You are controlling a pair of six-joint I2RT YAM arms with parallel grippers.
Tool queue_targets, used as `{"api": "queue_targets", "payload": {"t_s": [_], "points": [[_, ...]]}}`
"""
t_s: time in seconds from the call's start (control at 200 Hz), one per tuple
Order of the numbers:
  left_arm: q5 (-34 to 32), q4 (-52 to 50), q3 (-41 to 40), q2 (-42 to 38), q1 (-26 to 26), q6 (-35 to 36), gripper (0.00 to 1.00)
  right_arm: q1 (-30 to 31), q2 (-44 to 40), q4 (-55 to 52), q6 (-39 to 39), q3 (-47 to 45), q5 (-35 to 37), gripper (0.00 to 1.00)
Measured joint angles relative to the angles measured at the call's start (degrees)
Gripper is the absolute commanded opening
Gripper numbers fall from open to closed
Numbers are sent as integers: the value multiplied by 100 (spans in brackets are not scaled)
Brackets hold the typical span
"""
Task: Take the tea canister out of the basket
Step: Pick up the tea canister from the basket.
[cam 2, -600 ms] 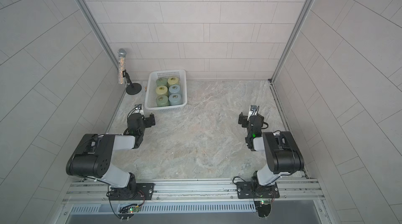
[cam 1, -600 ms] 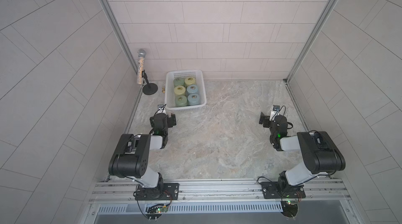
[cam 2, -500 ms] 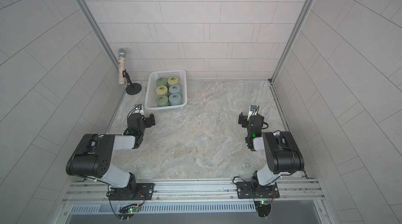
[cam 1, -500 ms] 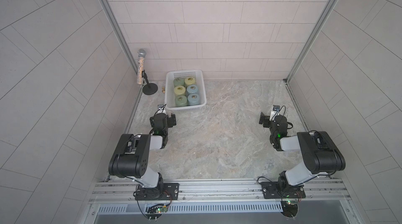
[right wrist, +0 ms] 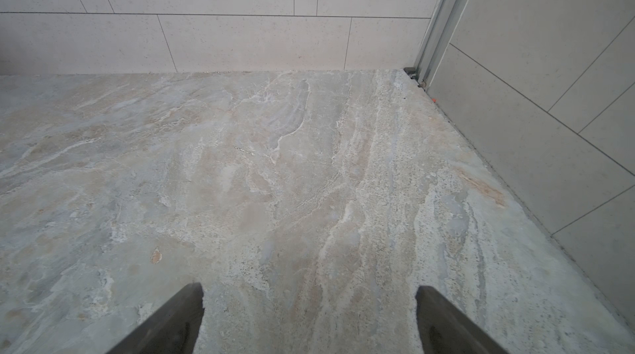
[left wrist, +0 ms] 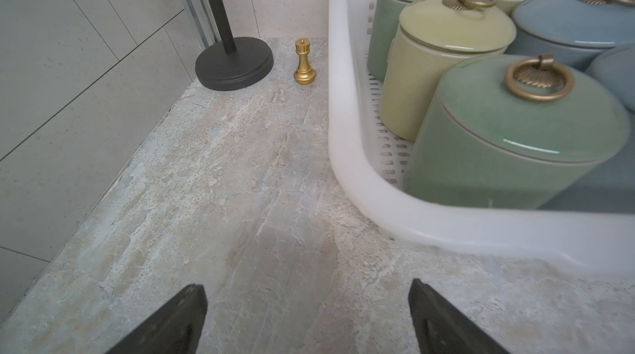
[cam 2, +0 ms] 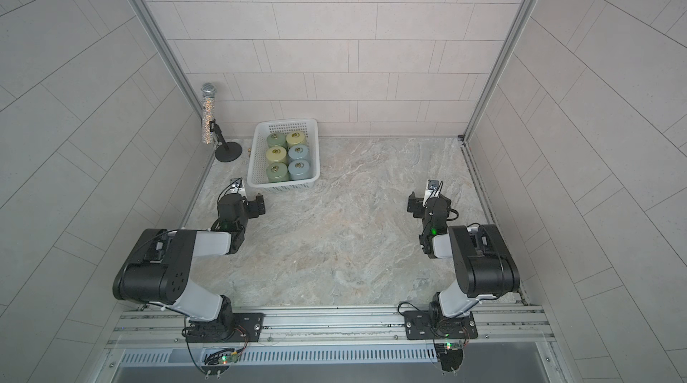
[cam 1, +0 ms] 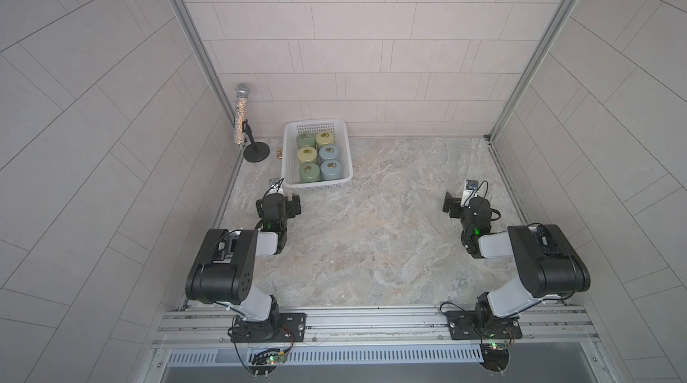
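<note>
Nothing has visibly moved since the earlier pictures. The left gripper [left wrist: 305, 287] has its jaws spread wide with nothing between them. It is low over the marble tabletop [left wrist: 223, 180], just short of the near left corner of the basket [left wrist: 338, 112]. The right gripper [right wrist: 308, 287] is likewise wide and empty, over bare marble on the right side, well apart from the basket. Six lidded tea canisters [cam 1: 307, 154] stand upright in the basket, two across and three deep, close together. The nearest green canister [left wrist: 515, 136] sits in the corner closest to the left gripper. Farther back, left of the basket, a gold chess piece [left wrist: 304, 63] stands just beside the round black base of a microphone stand [left wrist: 233, 63], near the back wall.
</note>
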Motion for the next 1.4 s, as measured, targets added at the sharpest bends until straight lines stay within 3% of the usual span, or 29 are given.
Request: {"api": "queue_targets", "payload": {"t_s": [0.235, 0.39, 0.52, 0.665, 0.8, 0.926, 1.116, 1.401], "points": [[-26, 0, 17, -20, 0, 0, 100, 2, -20, -24, 0, -2, 46, 100], [-479, -1147, 507, -542, 0, -162, 100, 42, -931, -1021, 72, 98, 474, 100], [-1250, -2664, 1388, -931, -20, -728, 100, -24, -1899, -2393, 841, 822, 927, 100], [-1947, -4347, 2830, -1106, -20, -1639, 100, -153, -2304, -3722, 1965, 1818, 944, 100], [-2055, -5176, 3099, -1539, -20, -2144, 100, -192, -2728, -4542, 3136, 2022, 863, 100], [-1744, -6118, 3348, -1604, -15, -2452, 100, -229, -2992, -4857, 3560, 2000, 372, 100], [-573, -7082, 3864, -1574, -20, -2468, 100, -20, -2721, -5851, 3578, 2811, -199, 100], [721, -8074, 4719, -890, -68, -2393, 100, 1375, -1915, -7403, 2798, 4087, -750, 100]]}}
